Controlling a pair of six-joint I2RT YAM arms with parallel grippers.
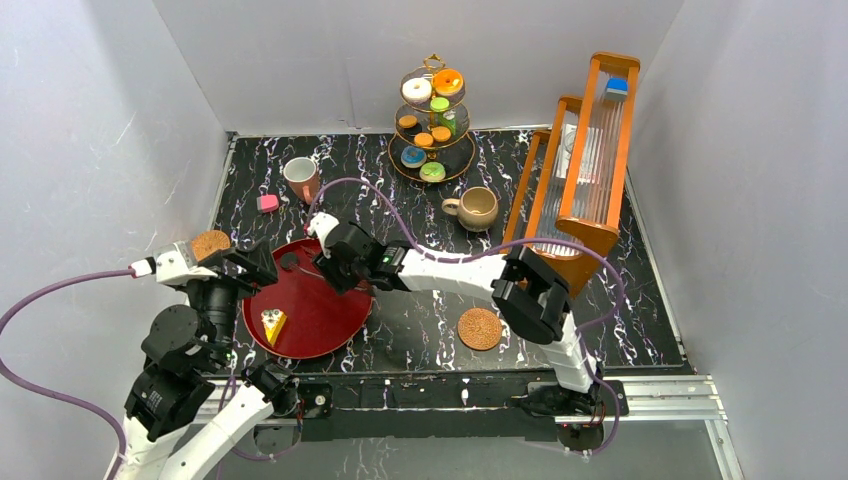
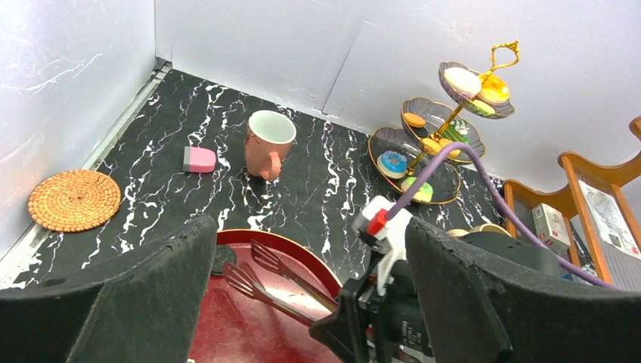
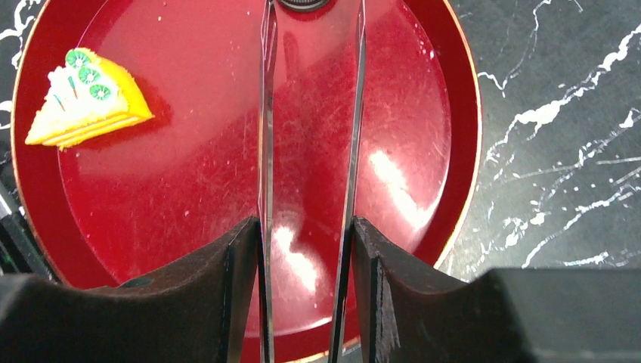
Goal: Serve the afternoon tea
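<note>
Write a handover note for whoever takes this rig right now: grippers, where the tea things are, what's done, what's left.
Left gripper: open, empty, over the red tray's left rim.
Right gripper: half open on the tongs, tips over the tray near a small dark piece.
Things: cake slice on the tray; pink eraser loose on the table beside the pink mug; beige mug near the stand; one coaster at the table's left edge, another coaster at the front. Neither mug is on one.
Done: the stand holds pastries on all three tiers.
Left, probably: cake slice to the stand, mugs onto coasters.
</note>
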